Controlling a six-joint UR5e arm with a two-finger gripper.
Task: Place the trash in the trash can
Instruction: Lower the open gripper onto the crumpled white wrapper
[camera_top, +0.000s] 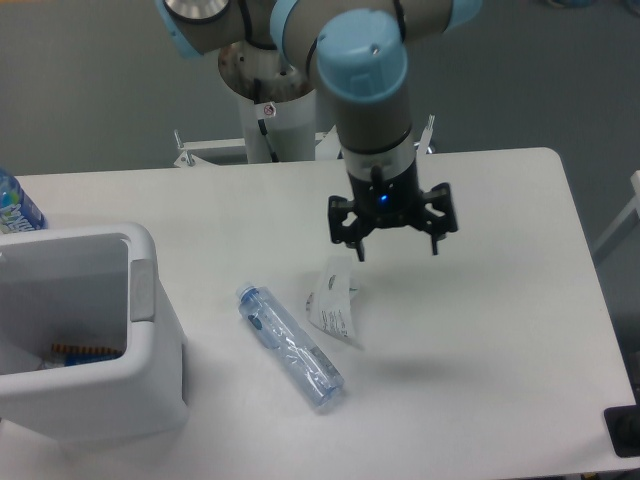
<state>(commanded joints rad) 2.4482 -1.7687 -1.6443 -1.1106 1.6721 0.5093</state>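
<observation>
The clear, bluish, slightly crushed bottle (290, 348) lies on its side on the white table, slanting from upper left to lower right. The crumpled white wrapper (333, 300) with fine print sits just right of the bottle's upper end. My gripper (395, 245) hangs above the table with its jaws spread wide and nothing between them. Its left fingertip (358, 250) is just above and right of the wrapper's top edge. The white boxy trash can (145, 300) stands at the front left, well left of the bottle.
A bottle with a blue-and-white label (15, 205) stands at the far left edge, behind the trash can. Some small orange and blue items (85, 350) lie inside the can. The robot's base column (265, 110) rises behind the table.
</observation>
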